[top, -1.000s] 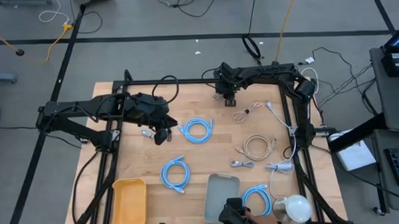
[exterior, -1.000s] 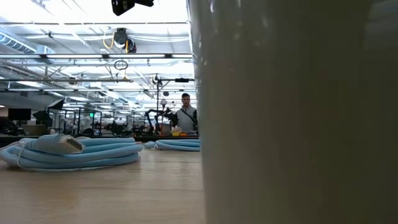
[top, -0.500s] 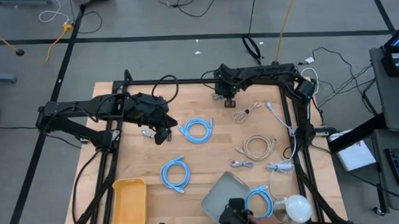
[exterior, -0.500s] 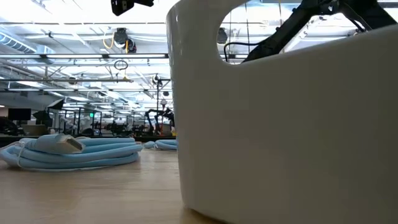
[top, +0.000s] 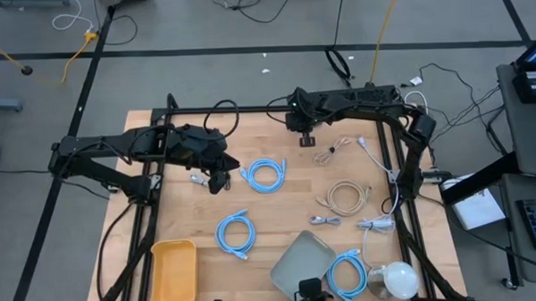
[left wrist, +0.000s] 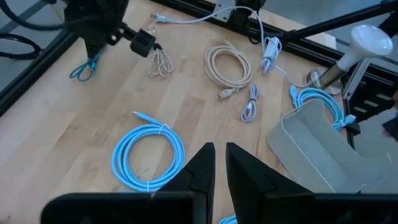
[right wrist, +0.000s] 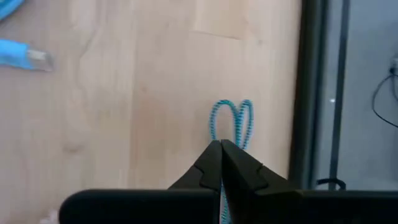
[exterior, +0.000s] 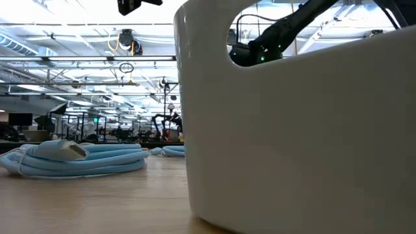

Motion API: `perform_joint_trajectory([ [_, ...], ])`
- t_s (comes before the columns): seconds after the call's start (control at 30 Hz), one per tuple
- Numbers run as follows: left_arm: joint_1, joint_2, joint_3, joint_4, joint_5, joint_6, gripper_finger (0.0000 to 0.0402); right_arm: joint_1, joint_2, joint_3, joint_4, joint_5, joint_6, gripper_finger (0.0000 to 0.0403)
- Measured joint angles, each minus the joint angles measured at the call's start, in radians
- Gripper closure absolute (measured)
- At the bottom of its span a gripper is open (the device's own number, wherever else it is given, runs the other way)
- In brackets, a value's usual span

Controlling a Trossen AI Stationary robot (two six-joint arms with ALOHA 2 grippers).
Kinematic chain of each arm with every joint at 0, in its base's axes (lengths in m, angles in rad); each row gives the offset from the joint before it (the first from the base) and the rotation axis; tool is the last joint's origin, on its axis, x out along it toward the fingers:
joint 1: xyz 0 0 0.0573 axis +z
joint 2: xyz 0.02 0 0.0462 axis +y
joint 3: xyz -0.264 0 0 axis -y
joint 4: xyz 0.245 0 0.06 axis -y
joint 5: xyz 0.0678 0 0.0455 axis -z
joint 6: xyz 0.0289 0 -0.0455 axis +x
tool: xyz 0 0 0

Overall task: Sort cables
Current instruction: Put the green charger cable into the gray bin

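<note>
Gripping the thin teal cable [right wrist: 231,121], the right claw [right wrist: 221,149] is at the far side of the bench [top: 279,204], close to the black frame rail; its two fingers are pressed together, with the cable's loops coming out just in front of the tips. This cable looks very light and soft, so it will probably hang and swing when lifted, and the hold near the end of the bundle seems enough for it.

The left claw [left wrist: 219,163] hovers above the bench near one light-blue loop [left wrist: 148,155], its fingers nearly closed and holding nothing.

The other cables lie spread on the bench: a beige coil [left wrist: 229,65], a small grey bundle [left wrist: 250,104], another thin bundle [left wrist: 161,61], and more light-blue loops [top: 236,233]. The light-blue ones seem stiffer and springy; I think it is best to take them across the coil where it is tied. A grey bin [top: 300,262] and a yellow bin [top: 173,274] stand at the near edge.
</note>
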Motion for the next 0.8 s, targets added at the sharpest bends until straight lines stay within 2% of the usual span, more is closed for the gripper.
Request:
perform_joint_trajectory([
  [0.17, 0.000, 0.000, 0.000, 0.008, 0.009, -0.009, 0.0360, -0.034, 0.050, -0.001, 0.017, 0.032, 0.004, 0.0385],
  [0.27, -0.012, 0.000, 0.000, 0.006, 0.017, -0.014, 0.0360, -0.061, 0.068, -0.007, -0.070, 0.061, 0.039, 0.0353],
  [0.37, -0.029, 0.000, 0.000, 0.005, 0.012, -0.014, 0.0360, -0.078, 0.064, -0.002, -0.080, 0.079, 0.098, 0.0317],
  [0.5, -0.040, 0.000, 0.000, 0.005, 0.006, -0.014, 0.0360, -0.075, 0.005, -0.004, -0.082, 0.205, 0.153, 0.0284],
  [0.67, -0.040, 0.000, 0.000, 0.005, -0.011, -0.017, 0.0360, -0.066, -0.045, -0.004, 0.019, 0.284, -0.024, 0.0274],
  [0.8, -0.040, 0.000, 0.000, 0.005, -0.015, -0.008, 0.0360, -0.059, -0.083, -0.004, 0.084, 0.395, 0.046, 0.0285],
])
